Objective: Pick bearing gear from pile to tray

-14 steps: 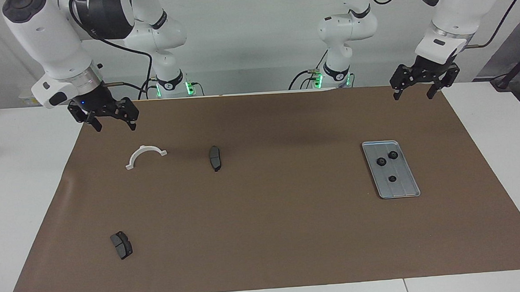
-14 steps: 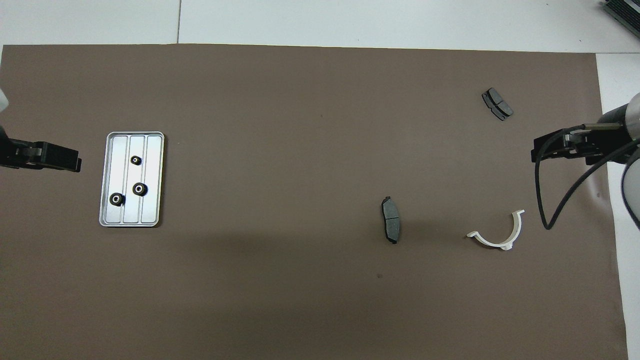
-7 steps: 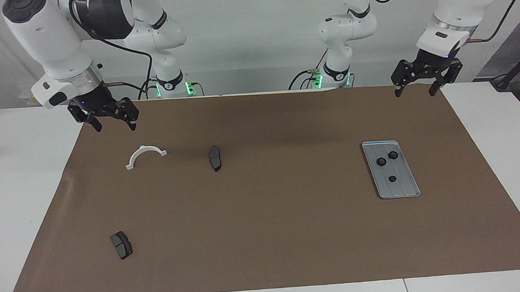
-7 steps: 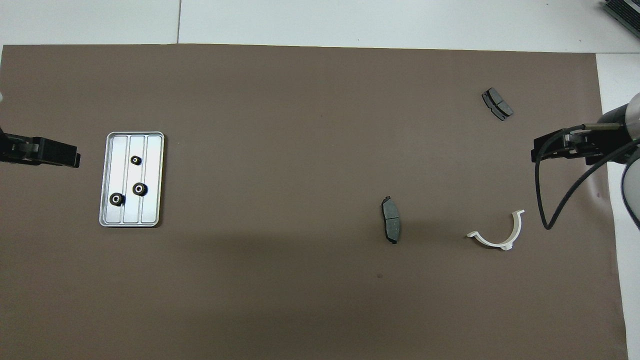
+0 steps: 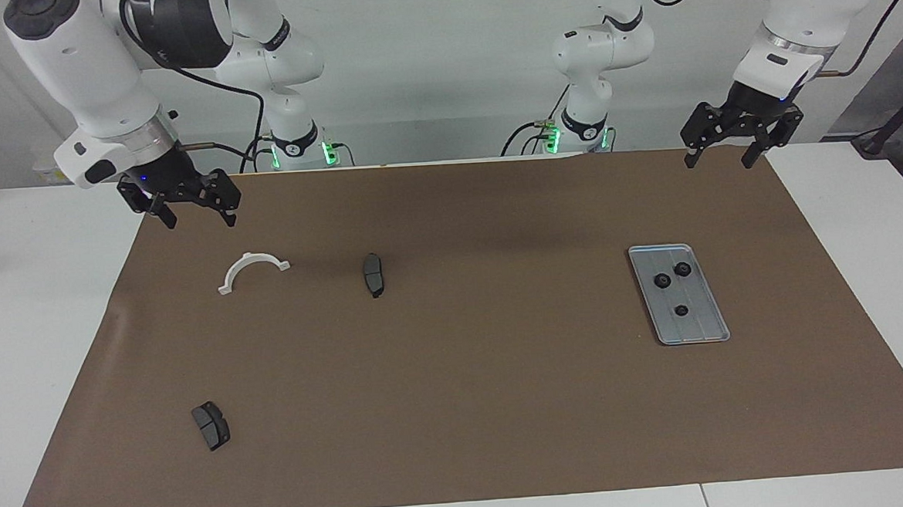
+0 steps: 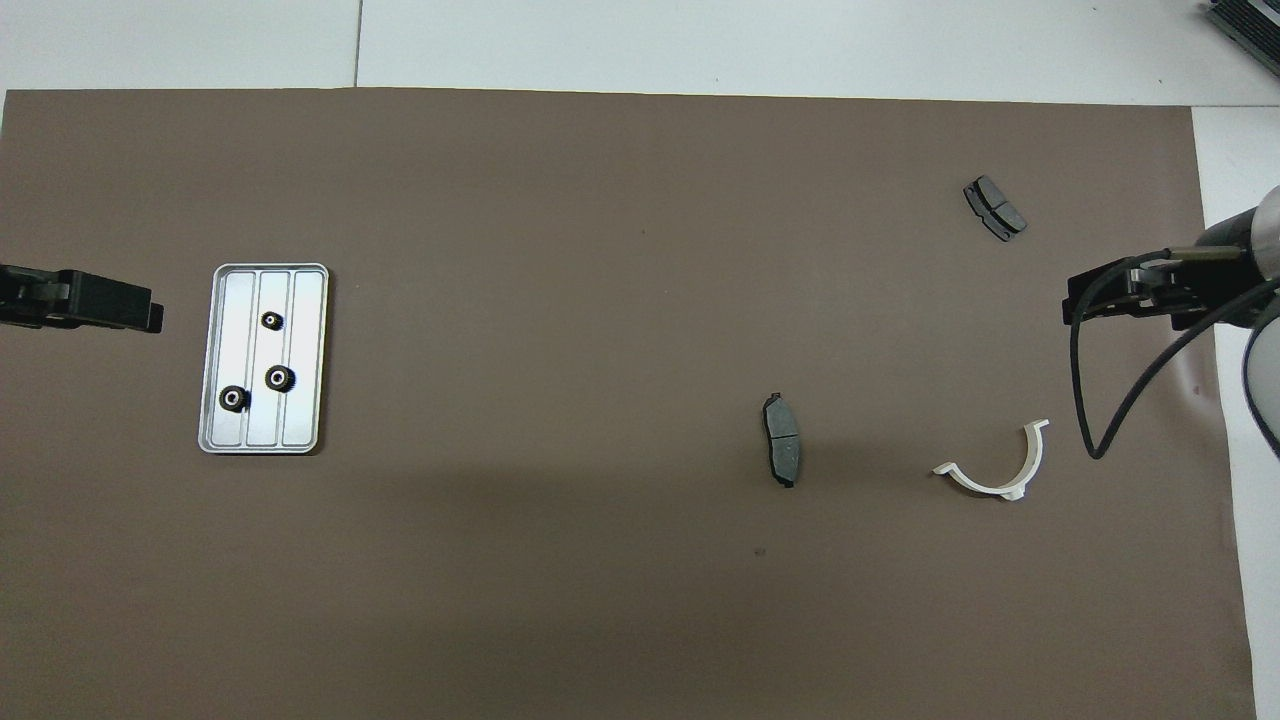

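Note:
The silver grooved tray (image 5: 704,327) (image 6: 306,405) lies on the brown mat toward the left arm's end. Three black bearing gears sit in it: one (image 5: 662,281) (image 6: 280,378), a second (image 5: 683,269) (image 6: 233,398) and a third (image 5: 681,310) (image 6: 270,320). A dark grey curved pad (image 5: 373,274) (image 6: 781,453) lies mid-mat. My left gripper (image 5: 717,164) (image 6: 150,318) hangs open and empty in the air over the mat's corner, well apart from the tray. My right gripper (image 5: 201,219) (image 6: 1075,305) hangs open and empty above the mat's edge at its own end.
A white half-ring bracket (image 5: 251,270) (image 6: 1000,470) lies beside the pad, toward the right arm's end. A second dark pad (image 5: 211,425) (image 6: 994,207) lies farther from the robots at that end. White tabletop surrounds the mat.
The left gripper has risen slightly and drawn a little away from the tray. The right arm, tray, gears and pads have not moved.

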Controlling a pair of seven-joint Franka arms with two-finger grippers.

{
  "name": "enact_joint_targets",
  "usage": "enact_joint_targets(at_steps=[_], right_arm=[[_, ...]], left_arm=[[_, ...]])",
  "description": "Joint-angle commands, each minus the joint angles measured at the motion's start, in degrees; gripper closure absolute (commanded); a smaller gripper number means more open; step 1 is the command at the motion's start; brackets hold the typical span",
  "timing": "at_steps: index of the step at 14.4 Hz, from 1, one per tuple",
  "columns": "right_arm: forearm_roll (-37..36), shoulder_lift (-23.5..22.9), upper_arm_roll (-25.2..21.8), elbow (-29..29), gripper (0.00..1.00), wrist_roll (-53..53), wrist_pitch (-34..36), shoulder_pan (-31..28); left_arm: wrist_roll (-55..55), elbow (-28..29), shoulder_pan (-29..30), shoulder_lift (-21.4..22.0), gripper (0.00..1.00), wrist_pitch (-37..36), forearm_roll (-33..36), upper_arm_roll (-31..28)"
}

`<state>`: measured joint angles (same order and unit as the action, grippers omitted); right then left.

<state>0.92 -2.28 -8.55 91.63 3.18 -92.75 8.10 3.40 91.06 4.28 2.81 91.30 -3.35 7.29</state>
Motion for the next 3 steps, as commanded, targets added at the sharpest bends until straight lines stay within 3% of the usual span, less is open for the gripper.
enact_joint_targets(at_steps=[1, 3], right_arm=[[0.31, 0.26, -0.24, 0.3, 0.0, -0.72, 0.46, -0.28], [0.31, 0.26, -0.33, 0.3, 0.0, -0.72, 0.46, -0.28]], left_arm=[[1.0, -0.35, 0.2, 0.0, 0.0, -1.39, 0.01, 0.09], [0.91, -0.35, 0.29, 0.0, 0.0, -1.39, 0.01, 0.18]])
